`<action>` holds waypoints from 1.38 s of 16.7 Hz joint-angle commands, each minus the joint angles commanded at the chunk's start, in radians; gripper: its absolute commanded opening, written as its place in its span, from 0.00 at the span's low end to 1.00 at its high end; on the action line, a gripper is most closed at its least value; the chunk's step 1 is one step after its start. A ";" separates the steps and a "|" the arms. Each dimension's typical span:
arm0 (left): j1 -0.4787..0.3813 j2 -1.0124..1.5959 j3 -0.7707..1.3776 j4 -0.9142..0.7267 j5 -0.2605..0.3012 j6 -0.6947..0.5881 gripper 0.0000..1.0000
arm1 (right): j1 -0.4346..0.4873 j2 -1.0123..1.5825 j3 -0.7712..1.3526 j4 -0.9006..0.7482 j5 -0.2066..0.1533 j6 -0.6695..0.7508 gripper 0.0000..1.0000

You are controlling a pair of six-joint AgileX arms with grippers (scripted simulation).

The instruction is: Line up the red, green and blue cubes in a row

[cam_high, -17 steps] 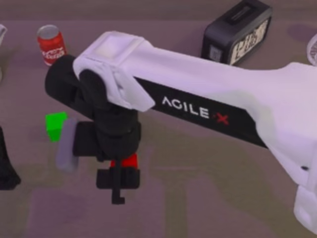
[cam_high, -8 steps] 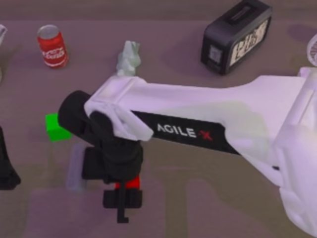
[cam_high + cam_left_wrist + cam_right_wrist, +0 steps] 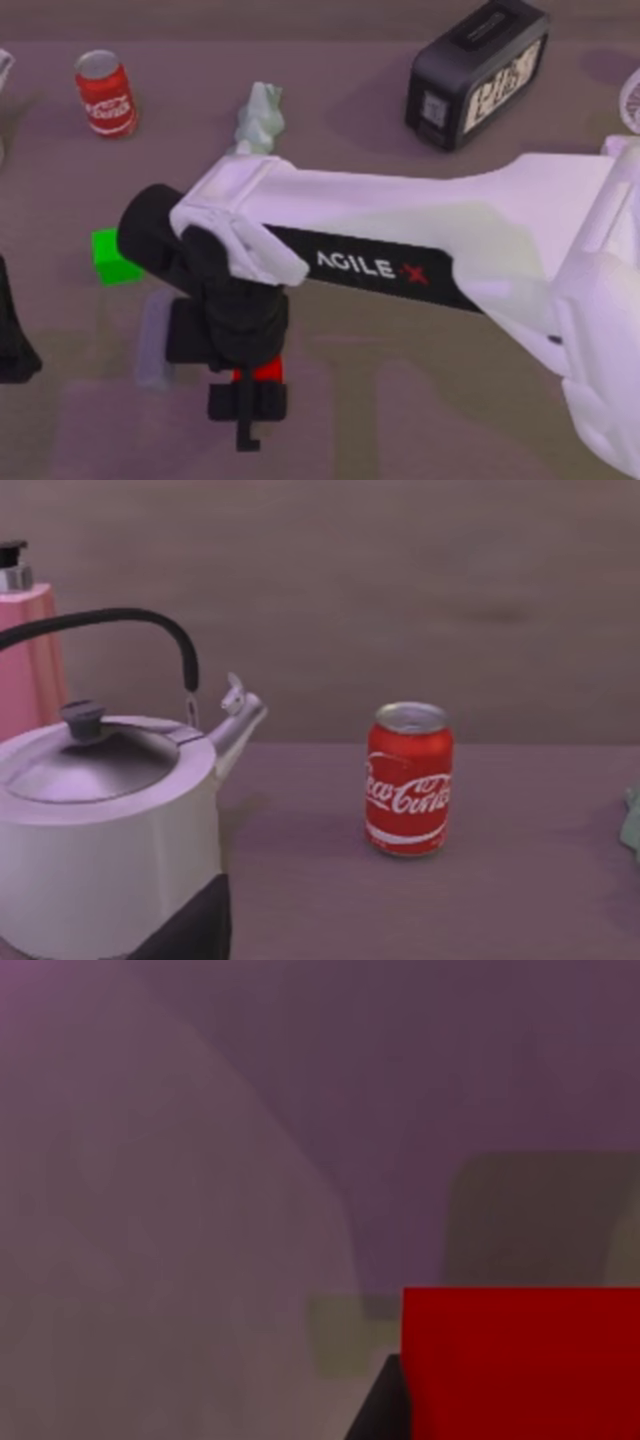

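Right claw (image 3: 247, 372) seemingly clamped on red cube (image 3: 262, 370), mid-table.

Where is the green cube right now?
In the top view the green cube sits on the table's left side, below the red soda can and partly tucked under the right arm's black wrist, up and left of the red cube.

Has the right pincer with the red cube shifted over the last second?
Yes. The right pincer, carrying the red cube, moved toward the top view's bottom edge, farther from the soda can; it has barely moved since half a second ago.
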 joint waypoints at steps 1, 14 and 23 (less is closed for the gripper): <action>0.000 0.000 0.000 0.000 0.000 0.000 1.00 | 0.000 0.000 0.000 0.000 0.000 0.000 0.45; 0.000 0.000 0.000 0.000 0.000 0.000 1.00 | 0.000 0.000 0.000 0.000 0.000 0.000 1.00; 0.000 0.000 0.000 0.000 0.000 0.000 1.00 | 0.002 -0.020 0.122 -0.149 -0.001 -0.002 1.00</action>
